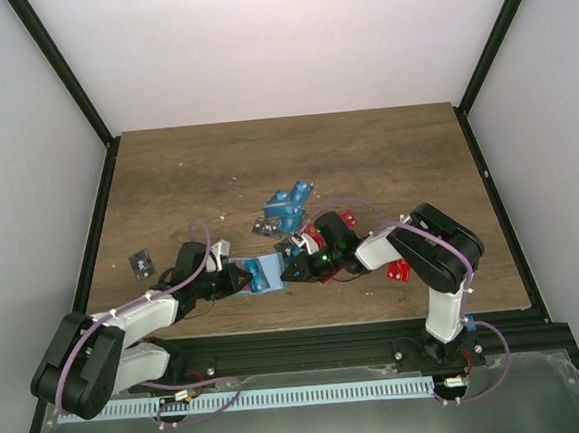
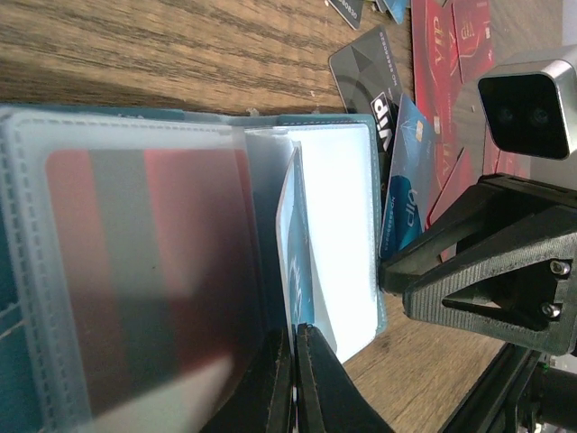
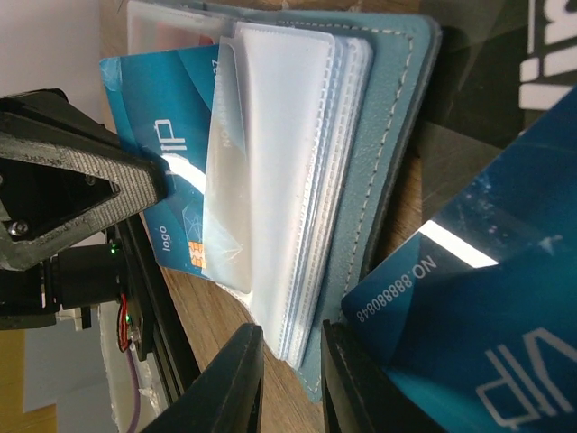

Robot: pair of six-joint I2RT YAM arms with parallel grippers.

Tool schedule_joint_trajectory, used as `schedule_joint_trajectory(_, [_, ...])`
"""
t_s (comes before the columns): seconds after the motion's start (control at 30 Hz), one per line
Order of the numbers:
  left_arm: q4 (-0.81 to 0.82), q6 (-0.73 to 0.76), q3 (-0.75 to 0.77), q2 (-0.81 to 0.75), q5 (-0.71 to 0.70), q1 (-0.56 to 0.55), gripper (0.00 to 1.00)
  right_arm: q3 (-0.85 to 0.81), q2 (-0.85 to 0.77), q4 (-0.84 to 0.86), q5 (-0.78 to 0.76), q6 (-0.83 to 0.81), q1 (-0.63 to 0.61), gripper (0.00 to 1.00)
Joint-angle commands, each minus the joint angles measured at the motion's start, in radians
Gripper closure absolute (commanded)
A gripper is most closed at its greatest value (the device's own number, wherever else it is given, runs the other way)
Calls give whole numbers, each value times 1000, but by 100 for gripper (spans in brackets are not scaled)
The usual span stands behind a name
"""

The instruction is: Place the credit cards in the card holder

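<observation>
A lone black card lies far left on the desk. The left pincer is pinched together on a blue card. The card looks thin, stiff and slick, best held by a short edge. It meets the open card holder at the near desk edge, whose clear sleeves look floppy. The right pincer clamps the holder's edge. Loose cards crowd just beyond.

Table matt grained wood; card holder stitched teal leatherette, frosted plastic sleeves; credit cards glossy
</observation>
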State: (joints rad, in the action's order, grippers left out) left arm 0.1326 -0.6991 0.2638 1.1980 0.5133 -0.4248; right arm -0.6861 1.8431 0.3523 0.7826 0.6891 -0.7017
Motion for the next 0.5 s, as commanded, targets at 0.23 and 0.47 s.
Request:
schedule_joint_trajectory(0.23, [-185, 85, 70, 56, 57, -1, 96, -59, 26, -127, -131, -73, -4, 79])
schedule_joint_trajectory(0.47, [-189, 84, 83, 102, 76, -1, 96, -77, 25, -161, -162, -90, -1, 79])
